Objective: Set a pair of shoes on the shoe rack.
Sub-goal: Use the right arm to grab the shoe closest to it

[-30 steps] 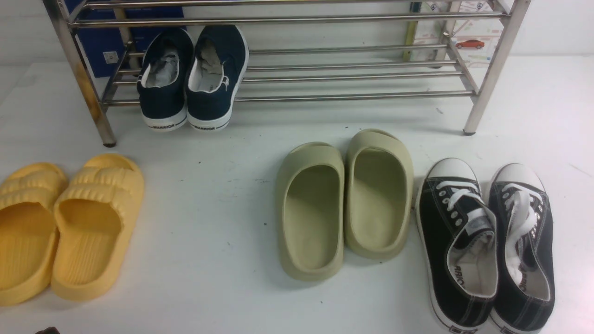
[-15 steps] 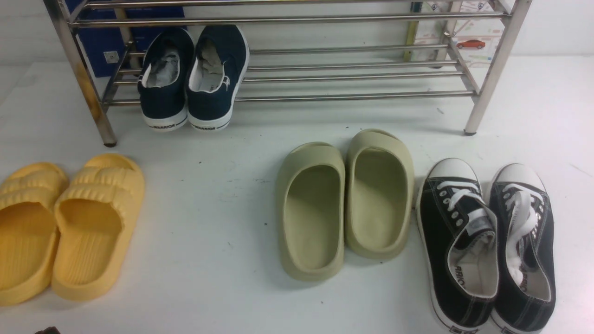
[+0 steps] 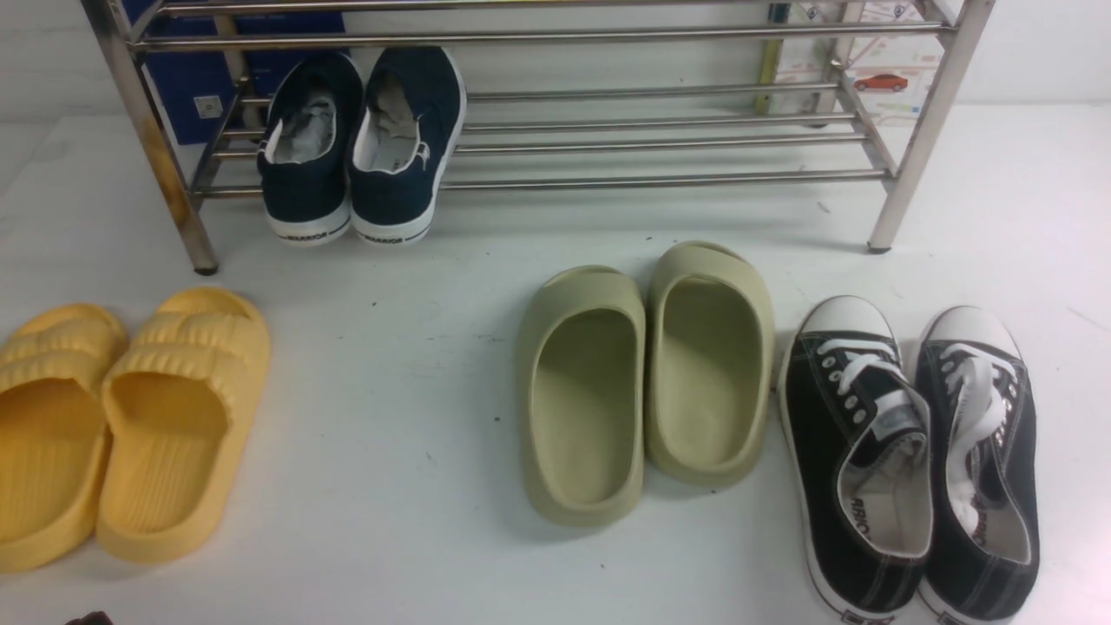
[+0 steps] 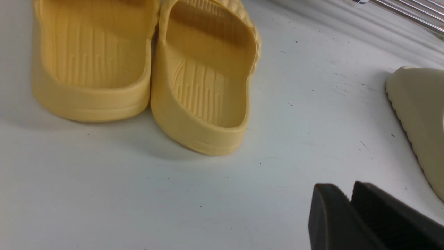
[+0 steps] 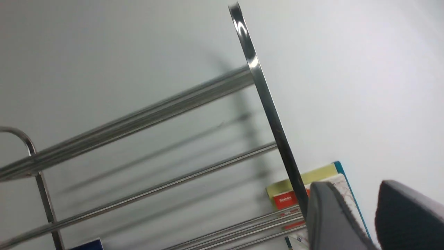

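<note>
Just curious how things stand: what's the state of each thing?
Shoe rack: upright.
Black canvas sneakers: on the floor, side by side.
Navy slip-ons: on the rack's lower shelf.
Olive slides: on the floor.
Yellow slides: on the floor.
Left gripper: slightly open, empty.
Right gripper: open, empty.

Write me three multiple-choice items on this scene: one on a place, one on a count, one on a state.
1. The black sneakers stand: A on the rack; B right of the olive slides; C left of the yellow slides.
2. Pairs of footwear in the front view: A two; B three; C four.
3. The right claw is: A open, empty; B shut on a sneaker; C shut on a tube.
B: they sit beside the olive pair. C: navy slip-ons on the rack, yellow, olive, black. A: its jaws stand apart, nothing between.
</note>
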Controlling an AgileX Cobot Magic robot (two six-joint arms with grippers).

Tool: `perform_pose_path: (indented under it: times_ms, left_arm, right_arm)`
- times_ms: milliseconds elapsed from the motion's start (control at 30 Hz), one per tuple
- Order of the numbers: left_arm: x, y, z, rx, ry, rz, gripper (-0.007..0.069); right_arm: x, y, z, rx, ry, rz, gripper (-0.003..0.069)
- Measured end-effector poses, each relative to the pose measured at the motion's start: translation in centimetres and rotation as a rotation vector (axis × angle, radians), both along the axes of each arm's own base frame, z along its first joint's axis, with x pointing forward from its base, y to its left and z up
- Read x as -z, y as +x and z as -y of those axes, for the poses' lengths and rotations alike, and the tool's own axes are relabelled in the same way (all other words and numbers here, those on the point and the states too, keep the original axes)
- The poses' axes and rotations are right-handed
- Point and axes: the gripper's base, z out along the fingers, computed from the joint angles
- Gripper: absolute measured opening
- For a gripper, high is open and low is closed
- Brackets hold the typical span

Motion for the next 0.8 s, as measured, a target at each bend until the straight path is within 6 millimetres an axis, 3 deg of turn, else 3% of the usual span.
perform_pose_path:
  times_ms: [100,200,267,400,633,800]
  left_arm:
    - [0.0,0.0,0.0,0.0,0.0,0.0,0.0102]
    - [0.0,0.0,0.0,0.0,0.0,0.0,0.0102]
    - [0.0,0.0,0.0,0.0,0.0,0.0,0.0102]
    - [0.0,0.0,0.0,0.0,0.0,0.0,0.0102]
    - [0.0,0.0,0.0,0.0,0.0,0.0,0.0102]
    - [0.0,0.0,0.0,0.0,0.0,0.0,0.011]
  right_arm:
    - [-4.2,0.5,-0.3,-0.032,-0.01,-0.097,0.0239]
    - [-5.7,2.1,-0.6,-0.053,-0.034,-0.253,0.0239]
    - [-5.5,3.3,-0.7,-0.053,-0.065,-0.353,0.0239]
    - [-2.2,7.2,-0.9,-0.048,-0.185,-0.711,0.0239]
    - [1.3,11.0,-1.6,-0.139,-0.125,-1.001,0.0239]
    - [1.3,13.9,-2.9,-0.295,-0.232,-1.187,0.0239]
